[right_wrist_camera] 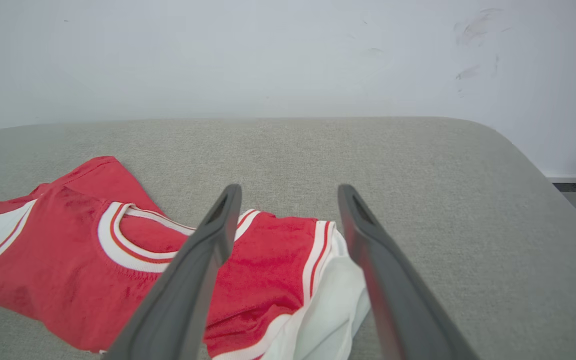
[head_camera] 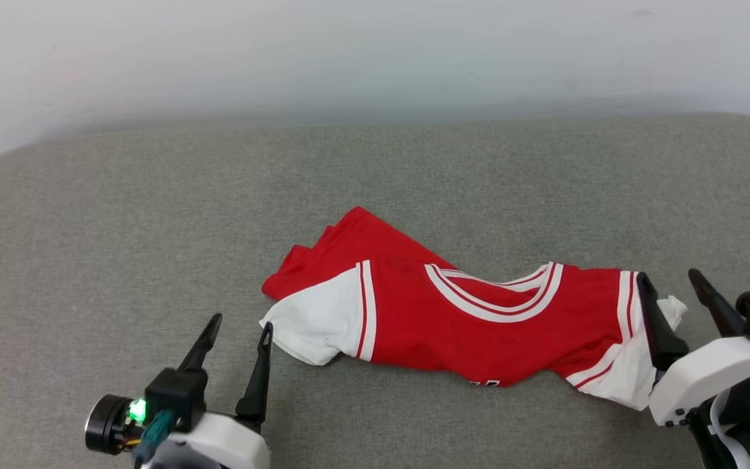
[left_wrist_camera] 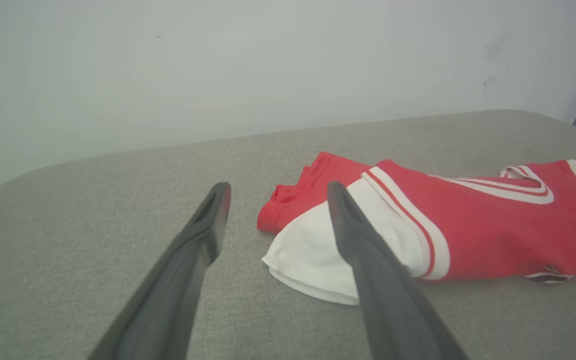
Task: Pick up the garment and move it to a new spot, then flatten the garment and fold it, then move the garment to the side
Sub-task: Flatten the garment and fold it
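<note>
while the left jaws gape beside the garment (head_camera: pixel 479 326), the right jaws stand open astride its sleeve (head_camera: pixel 625 384).

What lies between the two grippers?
The red shirt, lying rumpled across the grey surface, as the head view shows. One white sleeve ends by the open left gripper, the other at the open right gripper.
</note>
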